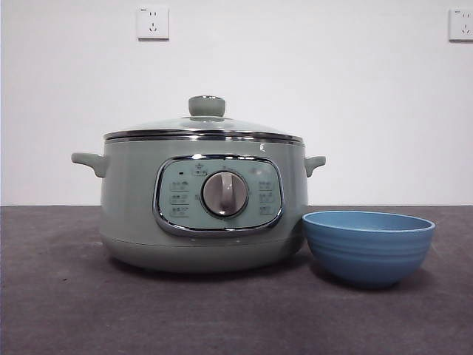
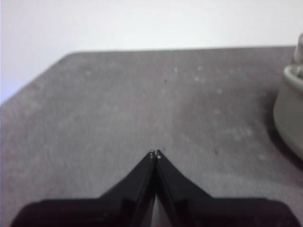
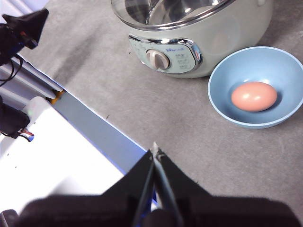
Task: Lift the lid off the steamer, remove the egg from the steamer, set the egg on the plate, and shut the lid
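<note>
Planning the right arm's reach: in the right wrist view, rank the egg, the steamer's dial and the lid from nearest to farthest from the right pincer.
From the right pincer, shut over the table:
1. Dial on the steamer front panel.
2. Egg, lying in the blue plate beside the steamer; nearly as close as the dial.
3. Lid, on top of the steamer, farthest.

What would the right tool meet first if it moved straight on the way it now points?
Judging from its wrist view, the shut right tool points at bare grey table, then the green pot near its dial. Depth is unclear.

Plate [image 1: 367, 248] touching steamer [image 1: 199, 200]; tabletop [image 1: 66, 296] elsewhere open.
</note>
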